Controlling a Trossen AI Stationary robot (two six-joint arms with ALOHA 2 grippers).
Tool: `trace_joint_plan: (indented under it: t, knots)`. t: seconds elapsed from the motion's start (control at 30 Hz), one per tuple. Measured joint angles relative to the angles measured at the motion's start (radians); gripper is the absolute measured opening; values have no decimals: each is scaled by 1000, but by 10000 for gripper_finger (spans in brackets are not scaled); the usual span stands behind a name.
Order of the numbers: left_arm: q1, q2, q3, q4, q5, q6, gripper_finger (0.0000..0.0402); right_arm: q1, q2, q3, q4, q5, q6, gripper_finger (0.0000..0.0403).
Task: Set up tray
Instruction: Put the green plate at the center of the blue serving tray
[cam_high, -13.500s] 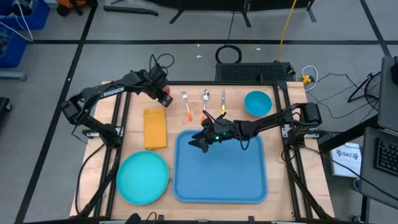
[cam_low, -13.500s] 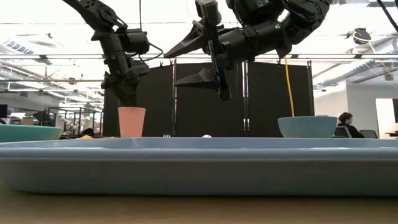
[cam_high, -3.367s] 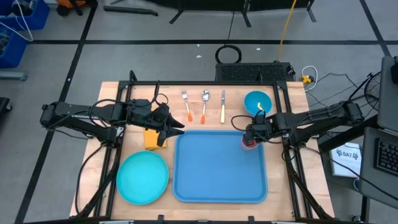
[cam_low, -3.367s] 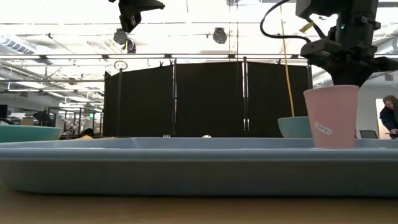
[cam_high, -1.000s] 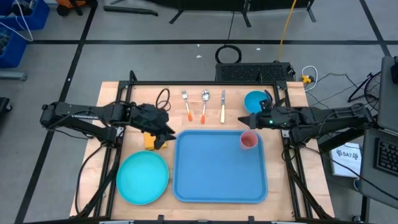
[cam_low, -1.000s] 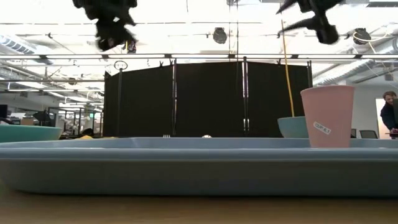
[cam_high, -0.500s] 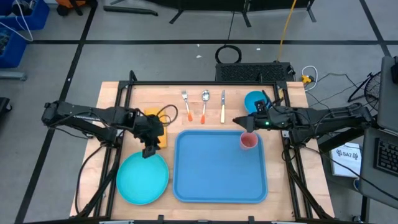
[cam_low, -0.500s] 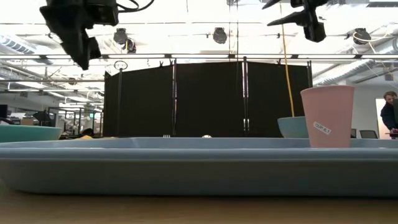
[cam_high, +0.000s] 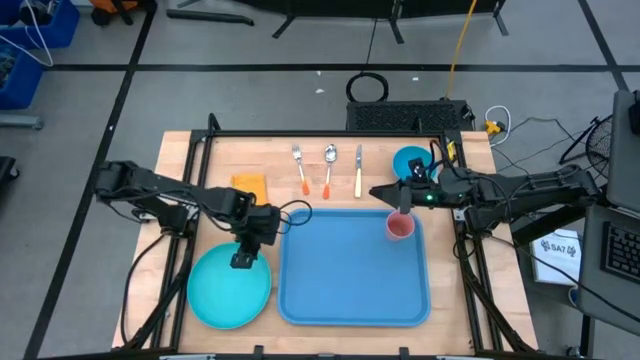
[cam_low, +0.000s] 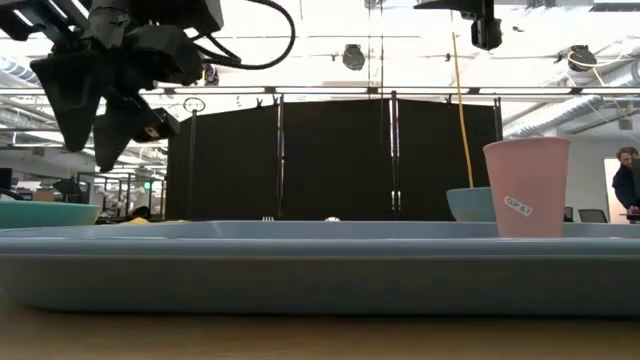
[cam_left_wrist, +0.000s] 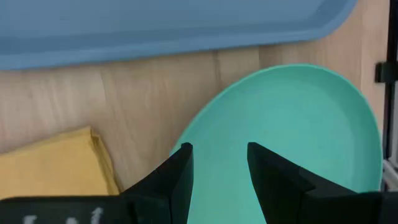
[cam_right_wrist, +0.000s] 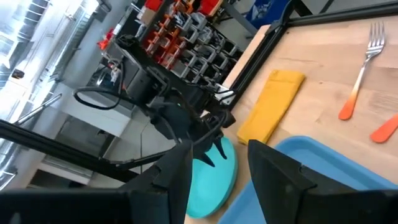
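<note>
Left of centre in the high view, the left pincer (cam_high: 243, 259) hangs open over the teal plate's (cam_high: 229, 286) upper rim, empty. Likely next: descend, pinch the rim, carry it onto the tray (cam_high: 353, 265) at lower centre. Right pincer (cam_high: 381, 193) waits open above the pink cup (cam_high: 400, 226); its label is partly readable.

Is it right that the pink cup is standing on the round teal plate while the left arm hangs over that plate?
Not quite. The pink cup stands on the blue tray, near its far right corner, as the high view shows. The left gripper does hang over the round teal plate, jaws open.
</note>
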Motion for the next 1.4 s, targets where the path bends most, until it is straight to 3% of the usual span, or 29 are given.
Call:
trace_joint_plan:
  t: [0.13, 0.53, 0.87, 0.97, 1.13, 1.4]
  knots:
    - [-6, 21, 0, 3, -43, 43, 154, 0, 0, 0, 0, 1, 12, 146]
    - [-8, 163, 0, 42, -40, 164, 154, 4, 0, 0, 0, 1, 26, 146]
    - [-8, 270, 0, 54, 92, 276, 152, 4, 0, 0, 0, 3, 25, 146]
    - [-11, 286, 0, 56, 101, 285, 122, 4, 0, 0, 0, 3, 24, 146]
    - [-6, 288, 0, 51, 100, 298, 19, 4, 0, 0, 0, 3, 21, 146]
    - [35, 287, 1, 43, 137, 229, 8, 4, 0, 0, -1, 10, 0, 146]
